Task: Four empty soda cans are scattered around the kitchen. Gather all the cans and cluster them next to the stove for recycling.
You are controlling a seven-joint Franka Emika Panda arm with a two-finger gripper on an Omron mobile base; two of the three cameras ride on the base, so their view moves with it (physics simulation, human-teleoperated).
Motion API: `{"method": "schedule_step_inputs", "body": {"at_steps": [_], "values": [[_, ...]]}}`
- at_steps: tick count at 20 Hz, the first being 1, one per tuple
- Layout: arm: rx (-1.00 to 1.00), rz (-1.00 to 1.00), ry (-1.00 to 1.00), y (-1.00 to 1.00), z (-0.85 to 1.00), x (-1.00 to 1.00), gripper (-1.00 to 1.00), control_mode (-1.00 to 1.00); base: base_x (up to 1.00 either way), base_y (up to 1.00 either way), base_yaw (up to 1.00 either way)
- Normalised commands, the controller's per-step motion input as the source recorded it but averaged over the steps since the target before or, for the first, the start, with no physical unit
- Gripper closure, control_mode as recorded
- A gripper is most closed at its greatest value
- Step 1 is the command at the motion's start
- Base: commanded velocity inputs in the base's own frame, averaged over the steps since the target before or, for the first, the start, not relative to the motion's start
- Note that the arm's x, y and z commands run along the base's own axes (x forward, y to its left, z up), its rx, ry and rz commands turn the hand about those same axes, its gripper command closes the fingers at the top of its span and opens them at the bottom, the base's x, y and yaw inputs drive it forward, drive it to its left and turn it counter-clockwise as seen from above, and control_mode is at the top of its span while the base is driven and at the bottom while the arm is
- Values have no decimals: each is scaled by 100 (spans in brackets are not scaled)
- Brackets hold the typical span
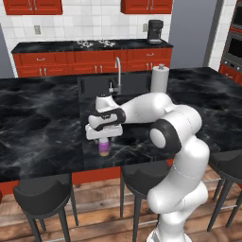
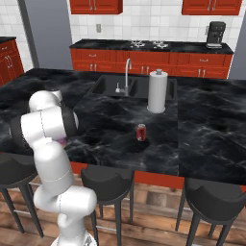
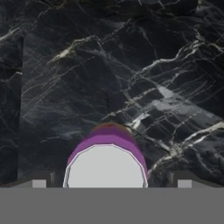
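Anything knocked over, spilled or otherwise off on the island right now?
Nothing stands out. The purple can stands upright under the open claw, the red can upright farther along the island counter, and the paper-towel roll upright by the sink.

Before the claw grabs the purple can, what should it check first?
1. Claw open wide enough: ok, a fingertip stands on each side of the can.
2. Purple can upright on the black counter: ok.
3. Claw right above the can: ok, its silver top sits midway between the tips in the hand view.
4. Fingers low enough to grip the can's sides: cannot tell.
5. Room around the can: ok, bare counter beside it; the red can and paper-towel roll stand well apart.
6. Stove still far away: ok, it's on the back counter.
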Motion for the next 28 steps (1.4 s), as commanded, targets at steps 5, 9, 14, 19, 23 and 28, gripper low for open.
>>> {"method": "schedule_step_inputs", "body": {"at_steps": [5, 9, 14, 19, 23, 28], "values": [[0, 0, 0, 0, -18, 0, -100, -100, 0, 0, 0], [0, 0, 0, 0, -16, 0, -100, -100, 0, 0, 0], [0, 0, 0, 0, -14, 0, 100, -100, 0, 0, 0], [0, 0, 0, 0, 0, 0, 100, -100, 0, 0, 0], [0, 0, 0, 0, 0, 0, 100, -100, 0, 0, 0], [0, 0, 0, 0, 8, 0, 100, -100, 0, 0, 0]]}}
